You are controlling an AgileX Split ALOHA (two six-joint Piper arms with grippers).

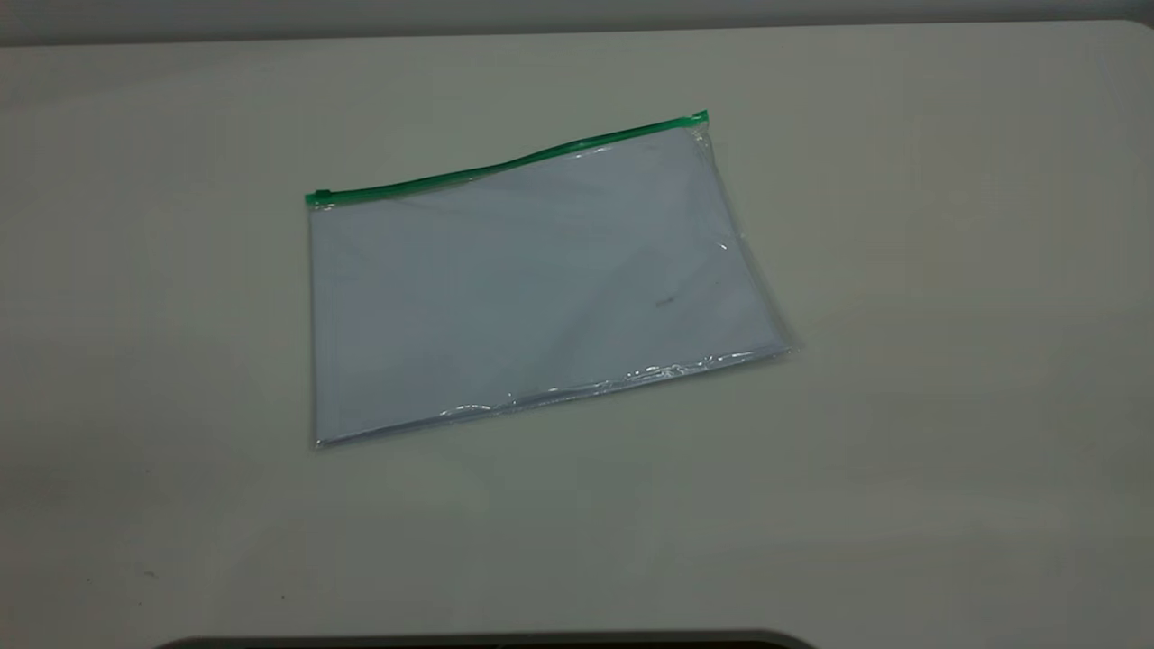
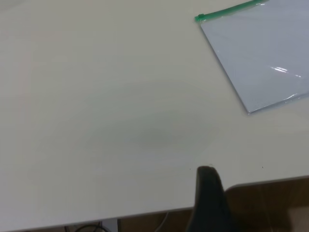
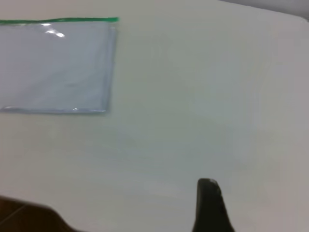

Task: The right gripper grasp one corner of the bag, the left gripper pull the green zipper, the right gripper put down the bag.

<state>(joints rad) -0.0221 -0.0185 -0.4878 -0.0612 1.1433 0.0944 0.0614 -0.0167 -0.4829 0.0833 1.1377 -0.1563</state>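
Bag (image 1: pixel 541 279): lies flat on the table (image 1: pixel 947 270), untouched.
Green zipper (image 1: pixel 505 166): runs along the bag's far long edge.
Left gripper (image 2: pixel 208 193): well apart from the bag; only 1 dark tip shows, so its opening cannot be told.
Right gripper (image 3: pixel 208 203): likewise.

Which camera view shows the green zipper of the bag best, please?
The exterior view: the green zipper runs whole along the far long edge of the bag, both ends visible. The left wrist view shows only one end of it, the rest cut off. The right wrist view shows the other end, also cut off.
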